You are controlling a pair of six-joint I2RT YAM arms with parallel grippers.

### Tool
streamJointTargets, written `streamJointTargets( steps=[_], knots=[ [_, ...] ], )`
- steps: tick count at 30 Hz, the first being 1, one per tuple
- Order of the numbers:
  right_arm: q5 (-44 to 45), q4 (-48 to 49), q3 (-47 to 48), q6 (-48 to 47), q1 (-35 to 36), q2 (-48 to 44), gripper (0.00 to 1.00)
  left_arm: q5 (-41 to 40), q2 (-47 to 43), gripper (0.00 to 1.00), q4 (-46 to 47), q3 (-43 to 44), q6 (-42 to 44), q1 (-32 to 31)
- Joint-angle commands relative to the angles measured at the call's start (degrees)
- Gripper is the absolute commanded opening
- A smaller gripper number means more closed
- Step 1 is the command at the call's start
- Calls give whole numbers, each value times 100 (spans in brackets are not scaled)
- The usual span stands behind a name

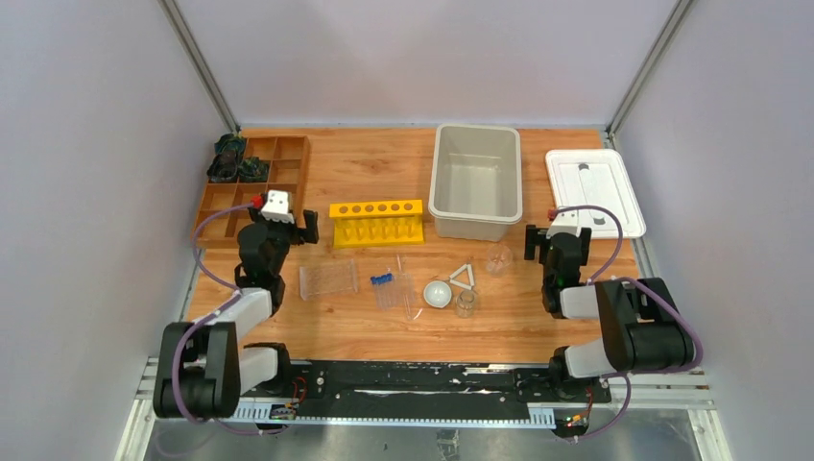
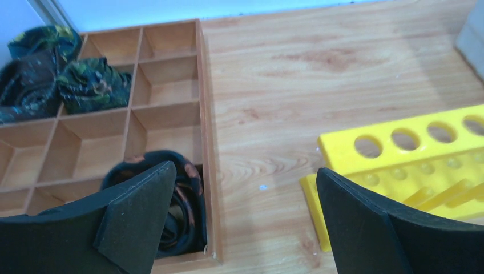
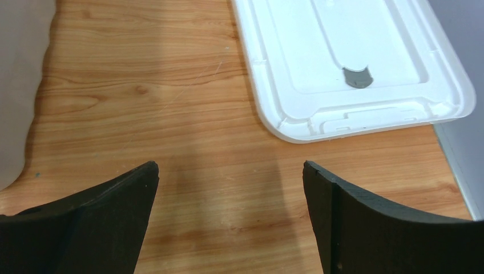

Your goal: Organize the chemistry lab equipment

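The lab equipment lies loose in the middle of the table: a clear plastic rack (image 1: 327, 279), thin blue-capped tubes (image 1: 386, 282), a white round bowl (image 1: 438, 294), a white triangle (image 1: 463, 277) and two small glass beakers (image 1: 497, 257) (image 1: 466, 303). My left gripper (image 1: 281, 224) (image 2: 245, 171) hangs open and empty left of the yellow tube rack (image 1: 376, 223) (image 2: 399, 154), by the wooden tray's corner. My right gripper (image 1: 558, 240) (image 3: 230, 166) is open and empty over bare wood, right of the farther beaker.
A grey bin (image 1: 477, 182) stands at the back centre, its white lid (image 1: 594, 190) (image 3: 348, 63) flat to its right. The brown compartment tray (image 1: 254, 187) (image 2: 142, 114) at the back left holds dark rolled cloths (image 2: 40, 68). Walls close both sides.
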Motion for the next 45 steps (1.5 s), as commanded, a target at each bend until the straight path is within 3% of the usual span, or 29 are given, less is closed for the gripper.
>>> streamJointTargets(
  steps=[1, 3, 5, 9, 12, 15, 18, 24, 31, 37, 45],
  knots=[
    [997, -1177, 534, 214, -52, -535, 100, 176, -768, 100, -1422, 543, -102, 39],
    [1232, -3592, 1588, 462, -51, -885, 100, 275, -1054, 100, -2265, 913, -193, 47],
    [1228, -5090, 2645, 865, -51, -831, 100, 410, -1270, 100, -2991, 1270, -208, 48],
    [1067, -6706, 3532, 1956, -60, -1038, 100, 490, -1531, 100, -4716, 2111, -15, 48],
    [122, -7325, 3864, 2614, -112, -1288, 100, 299, -1557, 100, -5859, 2795, 303, 48],
    [-1308, -7496, 4017, 2449, -47, -1637, 100, 59, -1564, 100, -6630, 3346, 535, 48],
    [-654, -7779, 4207, 2390, 853, -2066, 100, 34, -1622, 100, -7026, 3640, 520, 73],
    [361, -8448, 4774, 2559, 2971, -2046, 88, 126, -1582, 100, -7503, 4052, 184, 83],
    [645, -8368, 5175, 3004, 4867, -855, 66, 217, -1452, 100, -8545, 4528, 367, 99],
    [491, -8283, 6027, 2963, 5500, 702, 55, 214, -1494, 100, -9044, 4560, 669, 92],
    [346, -7871, 6558, 3038, 5512, 2014, 55, 639, -1716, 100, -9230, 4579, 769, 92]
  ],
)
